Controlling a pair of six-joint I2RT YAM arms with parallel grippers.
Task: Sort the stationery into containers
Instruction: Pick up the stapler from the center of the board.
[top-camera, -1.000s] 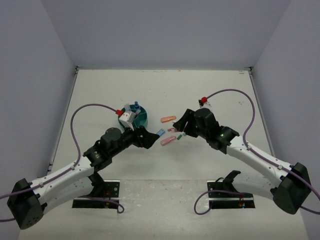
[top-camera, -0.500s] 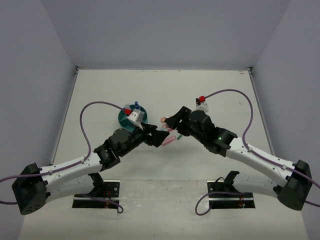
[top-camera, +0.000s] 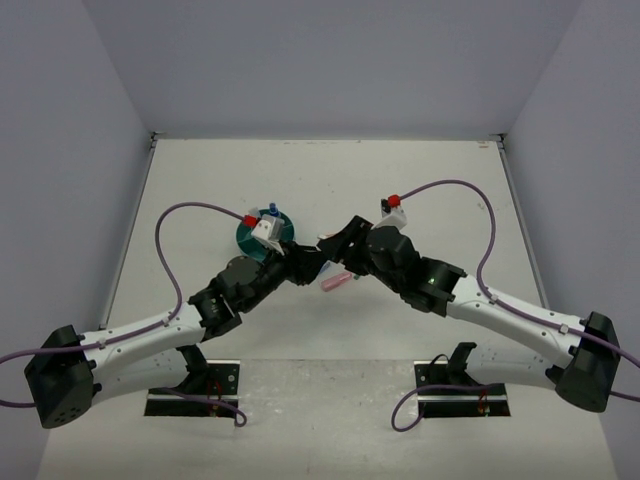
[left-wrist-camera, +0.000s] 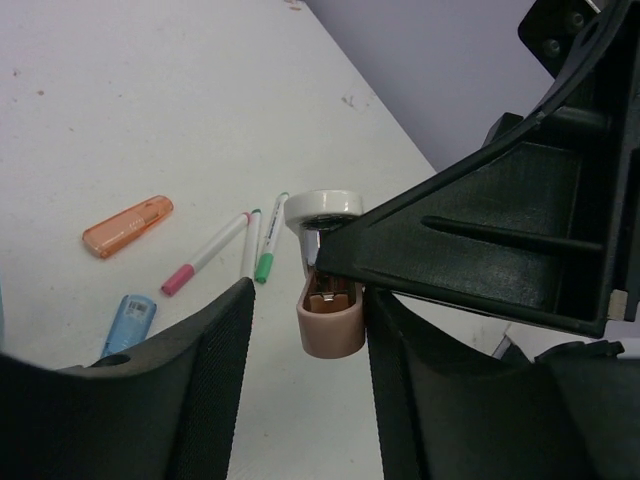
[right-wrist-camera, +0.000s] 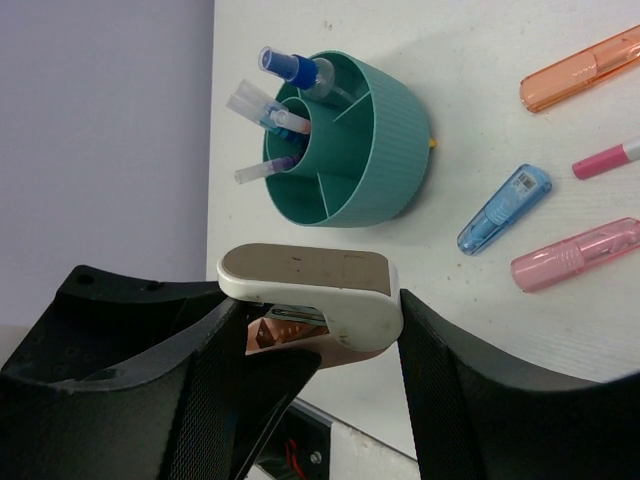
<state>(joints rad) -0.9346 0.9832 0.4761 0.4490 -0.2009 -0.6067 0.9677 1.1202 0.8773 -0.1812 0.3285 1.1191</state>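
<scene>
Both arms have converged: right gripper clamps a beige-and-white item, possibly a stapler, left gripper half-closed around it for a handover.

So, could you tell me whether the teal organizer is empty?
Not empty: the organizer holds pens in its central cup and a blue-capped bottle in an outer compartment.

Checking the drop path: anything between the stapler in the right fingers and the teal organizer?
Yes: the left fingers flank the small beige-and-white stapler held in the right fingers, and in the top view the left wrist overlaps the round teal plastic organizer.
</scene>
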